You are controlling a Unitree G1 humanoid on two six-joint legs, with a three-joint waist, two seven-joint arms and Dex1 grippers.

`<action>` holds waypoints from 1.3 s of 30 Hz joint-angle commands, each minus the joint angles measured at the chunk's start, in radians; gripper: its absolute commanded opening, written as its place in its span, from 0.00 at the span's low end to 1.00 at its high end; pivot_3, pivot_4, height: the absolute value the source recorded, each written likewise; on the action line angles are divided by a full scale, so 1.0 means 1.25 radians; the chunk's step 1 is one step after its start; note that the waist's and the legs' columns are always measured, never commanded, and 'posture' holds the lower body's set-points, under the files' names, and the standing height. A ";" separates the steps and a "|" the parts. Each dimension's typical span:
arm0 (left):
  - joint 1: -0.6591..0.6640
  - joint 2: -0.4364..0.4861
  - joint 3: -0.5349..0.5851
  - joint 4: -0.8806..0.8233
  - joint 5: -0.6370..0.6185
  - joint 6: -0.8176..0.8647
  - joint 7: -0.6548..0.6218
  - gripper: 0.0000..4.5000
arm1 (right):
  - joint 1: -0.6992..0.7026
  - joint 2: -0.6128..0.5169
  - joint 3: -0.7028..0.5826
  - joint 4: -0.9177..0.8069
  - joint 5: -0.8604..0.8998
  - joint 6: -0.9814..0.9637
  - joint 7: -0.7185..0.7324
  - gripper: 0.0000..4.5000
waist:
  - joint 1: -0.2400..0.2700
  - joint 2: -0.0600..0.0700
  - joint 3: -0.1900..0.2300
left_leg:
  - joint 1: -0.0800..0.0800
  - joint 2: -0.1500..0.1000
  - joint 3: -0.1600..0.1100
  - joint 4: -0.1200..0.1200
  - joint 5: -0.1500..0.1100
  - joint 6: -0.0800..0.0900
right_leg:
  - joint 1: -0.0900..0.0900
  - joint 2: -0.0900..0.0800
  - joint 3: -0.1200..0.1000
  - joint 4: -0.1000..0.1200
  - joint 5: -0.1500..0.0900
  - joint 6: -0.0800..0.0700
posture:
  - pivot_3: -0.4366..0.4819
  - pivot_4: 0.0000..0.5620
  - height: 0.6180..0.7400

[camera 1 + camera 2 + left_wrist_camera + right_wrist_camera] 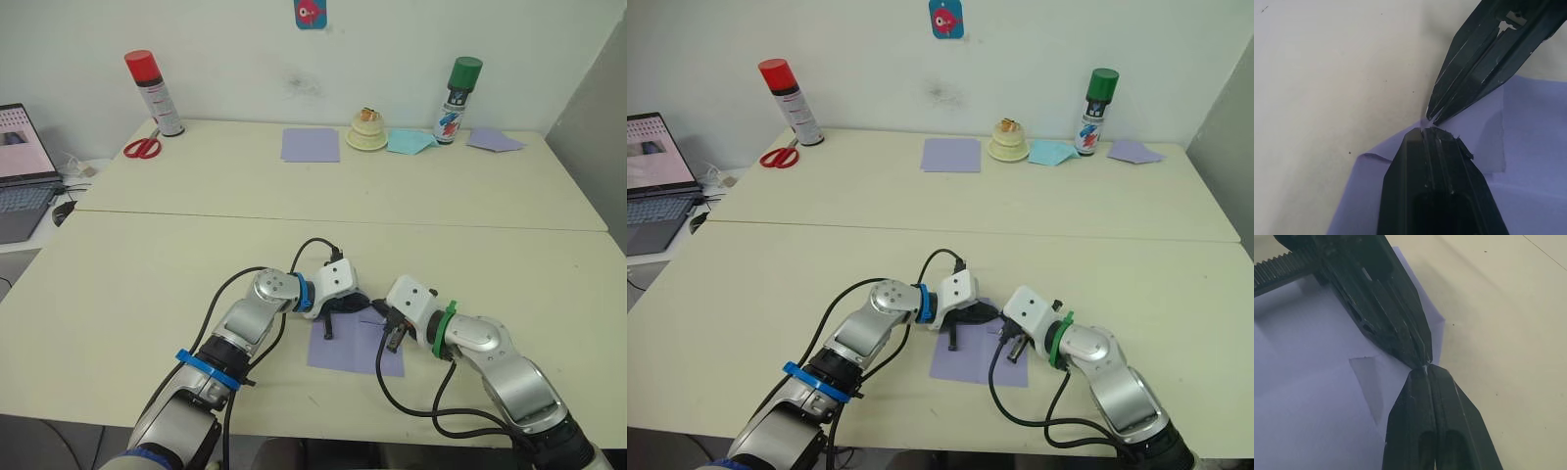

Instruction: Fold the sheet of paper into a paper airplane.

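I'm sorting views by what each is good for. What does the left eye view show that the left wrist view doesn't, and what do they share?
Left eye view: the far side of the table, with a red-capped can, scissors, a green-capped can and a laptop.
Left wrist view: a small folded-over corner flap of the sheet of paper.
Both: both shut claws, left claw and right claw, meeting tip to tip on the lavender sheet.

The head's stereo pair is looking forward and down across the table [147,255], both eyes sharing one scene, slightly offset. Each wrist camera is peering along its own fingers from very near, both facing the same edge of the sheet of paper [355,348] where the fingertips are meeting.
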 commanded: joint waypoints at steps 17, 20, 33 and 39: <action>0.025 -0.003 -0.054 0.037 0.035 0.032 -0.016 0.00 | 0.119 -0.086 -0.032 -0.081 0.026 0.027 0.008 0.00 | 0.003 0.000 0.000 | 0.000 0.000 0.000 0.000 0.000 0.000 | 0.001 0.000 -0.001 -0.001 0.000 0.000 | 0.48 0.27 1.00; 0.025 -0.003 -0.056 0.037 0.035 0.032 -0.017 0.00 | 0.124 -0.090 -0.051 -0.107 0.049 0.033 0.014 0.00 | 0.003 0.000 0.000 | 0.000 0.000 0.000 0.000 0.000 0.000 | 0.001 -0.001 0.000 -0.001 0.000 0.001 | 0.48 0.27 1.00; 0.023 -0.011 -0.058 0.032 0.033 0.036 -0.019 0.00 | 0.088 -0.063 -0.061 -0.142 0.121 -0.022 0.019 0.00 | 0.004 0.000 0.000 | 0.000 -0.001 0.000 0.000 0.000 0.000 | 0.001 -0.001 -0.001 -0.001 -0.001 0.001 | 0.48 0.27 1.00; 0.018 -0.012 -0.054 0.019 0.028 0.043 -0.021 0.00 | 0.061 -0.030 0.013 -0.052 0.076 -0.046 -0.009 0.00 | 0.005 0.000 0.000 | 0.000 -0.001 0.000 0.000 0.000 0.000 | 0.001 -0.001 -0.001 -0.001 0.000 0.001 | 0.48 0.27 1.00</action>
